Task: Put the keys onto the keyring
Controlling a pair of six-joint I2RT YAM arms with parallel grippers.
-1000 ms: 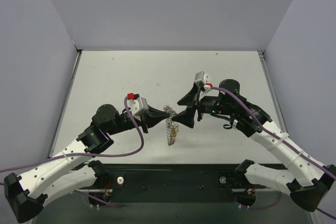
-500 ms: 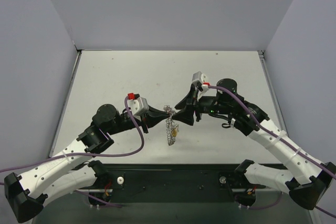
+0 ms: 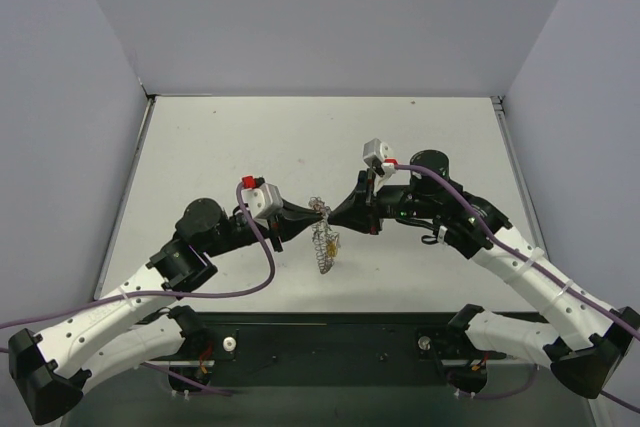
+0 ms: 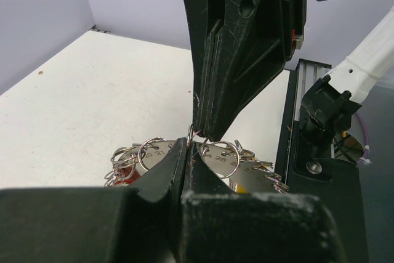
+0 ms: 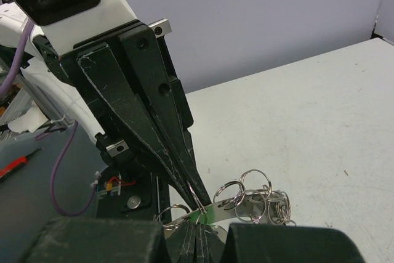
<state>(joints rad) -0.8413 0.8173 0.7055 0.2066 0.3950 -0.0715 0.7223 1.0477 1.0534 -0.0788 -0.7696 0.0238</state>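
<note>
The main risk is a slip at the pinch point. The left hand [image 3: 319, 212] has its fingers pressed tight together on a thin loop at the top of the keyring [image 3: 322, 243]. Nothing else holds up the whole cluster, which hangs free above the table [image 3: 240, 137]. If that grip eases or the wire twists between the smooth pads, I judge the keyring drops and the loose small rings [image 5: 254, 184] splay out. The hands meet tip to tip right at the keyring's top, so a push or pull from either side could pry the wire out of the other hand or bend the loop. The right hand [image 3: 338, 215] is also closed. A sliver of green [image 5: 207, 215] shows at its fingertips, which I take to be the green key. A thin part held so near the tips could pivot or pop free as it is worked against the wire. Whether its hole is on the wire yet, I cannot tell.

The left hand sits just left of the keyring's top, touching it. The bulk of the keyring dangles below both hands, with a yellow key [image 3: 333, 243] on its right side. A silvery numbered plate lies lower in the same cluster. The right hand sits just right of the keyring's top, its tips touching the left hand's.
</note>
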